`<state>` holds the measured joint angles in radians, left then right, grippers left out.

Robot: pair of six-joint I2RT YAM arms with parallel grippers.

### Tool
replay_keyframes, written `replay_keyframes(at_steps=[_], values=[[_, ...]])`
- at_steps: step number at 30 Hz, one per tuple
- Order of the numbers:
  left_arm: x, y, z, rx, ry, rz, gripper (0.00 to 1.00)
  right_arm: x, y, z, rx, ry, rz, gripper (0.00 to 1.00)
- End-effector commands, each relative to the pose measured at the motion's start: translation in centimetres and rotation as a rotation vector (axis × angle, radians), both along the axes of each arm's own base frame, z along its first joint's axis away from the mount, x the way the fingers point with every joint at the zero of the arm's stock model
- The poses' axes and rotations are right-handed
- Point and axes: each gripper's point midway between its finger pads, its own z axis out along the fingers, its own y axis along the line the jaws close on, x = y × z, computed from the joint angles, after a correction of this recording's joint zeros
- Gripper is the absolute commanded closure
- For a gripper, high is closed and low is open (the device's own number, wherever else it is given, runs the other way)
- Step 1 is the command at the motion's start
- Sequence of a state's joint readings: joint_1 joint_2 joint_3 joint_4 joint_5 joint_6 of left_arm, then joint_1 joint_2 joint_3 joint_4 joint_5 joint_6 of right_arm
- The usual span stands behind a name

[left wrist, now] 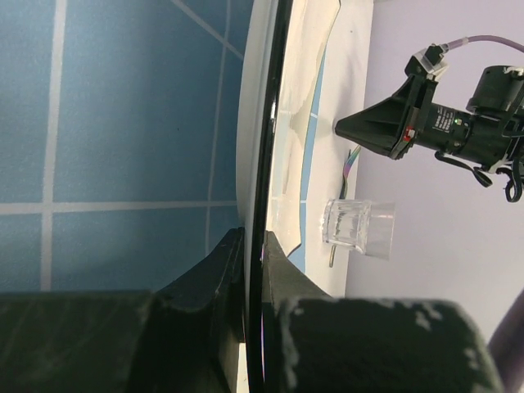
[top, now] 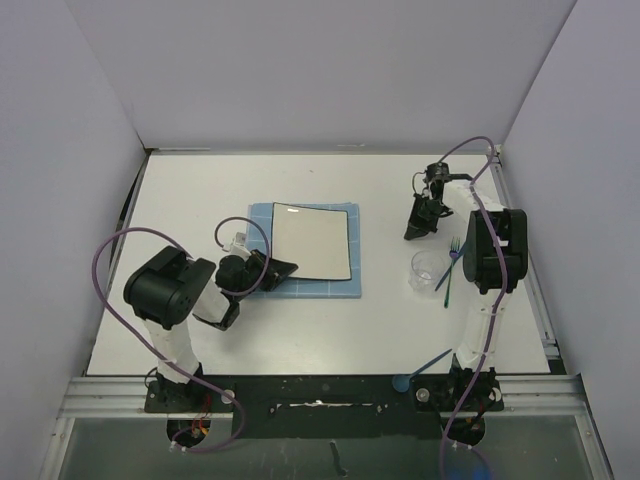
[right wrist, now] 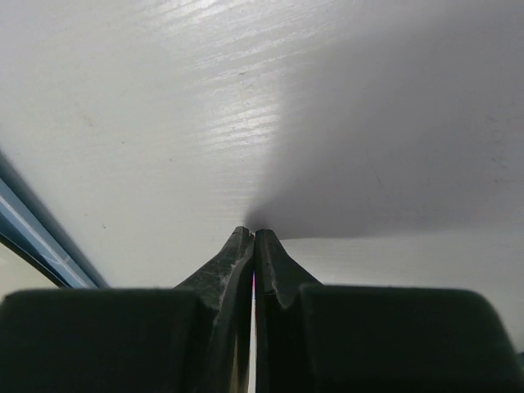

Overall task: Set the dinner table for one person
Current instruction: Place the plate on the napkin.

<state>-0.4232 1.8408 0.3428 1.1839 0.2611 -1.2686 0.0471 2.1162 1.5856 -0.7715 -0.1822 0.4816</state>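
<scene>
White dinner table [top: 180, 340] spans the space in front of both arms, with a blue grid placemat [top: 320, 289] left of centre and a square white dark-rimmed plate [top: 312, 240] over it. Left hand [top: 283, 268] is pinched closed on the plate's near-left rim; right hand [top: 415, 232] is fully closed on nothing, tip pointed down at the table's far right. Clear glass [top: 426, 270] stands just beside a fork [top: 452, 258] by the right arm.
</scene>
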Motion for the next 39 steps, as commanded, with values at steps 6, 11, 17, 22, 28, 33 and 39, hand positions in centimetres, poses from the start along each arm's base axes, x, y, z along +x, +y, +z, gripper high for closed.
replay_keyframes(at_steps=[6, 11, 17, 22, 28, 33, 39], values=[[2.2, -0.8, 7.5, -0.146, -0.299, -0.008, 1.0, 0.6, -0.5, 1.4, -0.022, -0.05, -0.013, 1.0], [2.0, -0.3, 6.9, -0.138, -0.283, -0.005, 1.0, 0.5, -0.3, 0.8, -0.02, -0.042, -0.015, 1.0], [1.6, 0.6, 6.3, -0.113, -0.275, 0.01, 1.0, 0.5, -0.3, 0.7, -0.018, -0.039, -0.015, 1.0], [1.7, 0.6, 6.4, -0.114, -0.281, -0.004, 1.0, 0.5, -0.2, 0.6, -0.017, -0.039, -0.015, 1.0], [1.7, 0.0, 6.1, -0.122, -0.27, -0.037, 1.0, 0.5, 0.1, 0.7, -0.017, -0.039, -0.011, 1.0], [1.0, 0.4, 5.3, -0.105, -0.252, -0.031, 1.0, 0.3, 0.1, 0.7, -0.024, -0.038, -0.007, 1.0], [0.7, 1.0, 5.2, -0.087, -0.256, -0.019, 0.67, 0.3, 0.3, 0.9, -0.028, -0.044, 0.007, 1.0]])
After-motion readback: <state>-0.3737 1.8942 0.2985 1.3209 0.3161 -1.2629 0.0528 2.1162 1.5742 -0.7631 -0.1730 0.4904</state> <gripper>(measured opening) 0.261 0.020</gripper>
